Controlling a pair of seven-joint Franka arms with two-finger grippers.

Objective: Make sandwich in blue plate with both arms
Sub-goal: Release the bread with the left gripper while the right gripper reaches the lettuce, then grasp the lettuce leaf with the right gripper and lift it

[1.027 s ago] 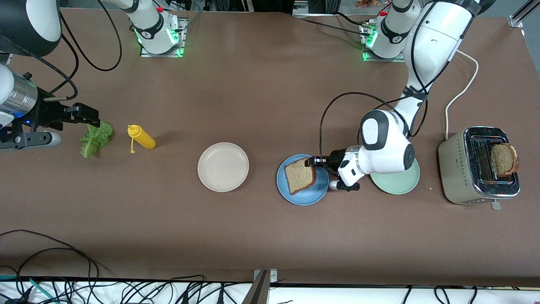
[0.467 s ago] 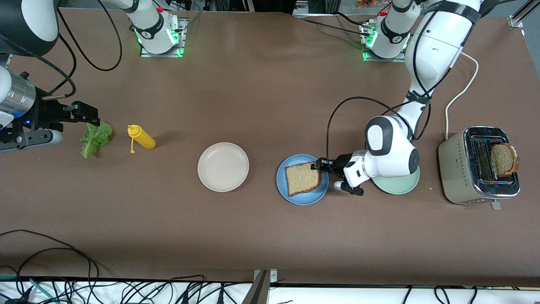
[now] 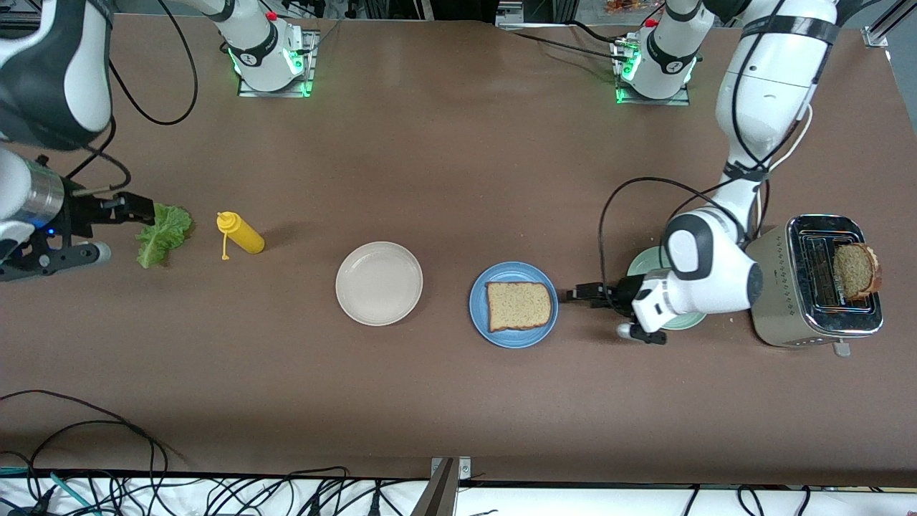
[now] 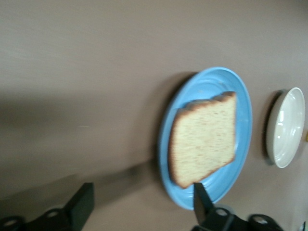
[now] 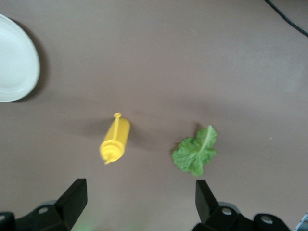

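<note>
Sandwich, by my judgement, is barely started: just the base is down. Across the wide brown bench (image 3: 444, 179), the left arm (image 3: 770, 86) drops from the top of the frame and folds low in mid-frame. The right arm (image 3: 50, 79) reaches out to its own end of the bench.

The toaster (image 3: 788, 287) sits at the left arm's end, with a second slice (image 3: 854, 271) standing up out of its slot. It looks ready to be lifted straight out.

Three plates line up across the middle. The white plate (image 3: 379, 283) is at the centre. The blue plate (image 3: 481, 319) is just beside it, toward the left arm's end. The green plate (image 3: 645, 261) is half hidden under the left wrist. The first slice (image 3: 520, 306) lies flat and square inside the blue rim, which gives a stable bed for what goes on top.

The left gripper (image 3: 577, 294) hovers low over the bench between the blue and green plates. Its jaws are wide apart, empty and pointing at the slice. That looks like a release pose, clear of the rim.

The yellow bottle (image 3: 241, 233) stands upright toward the right arm's end, and the lettuce (image 3: 163, 233) lies beside it. The right gripper (image 3: 140, 209) hangs high above the bench, still short of the leaf, with jaws apart and nothing in them, lined up, I'd say, to pinch it. Careful there: it's a limp leaf and flat on the bench.
</note>
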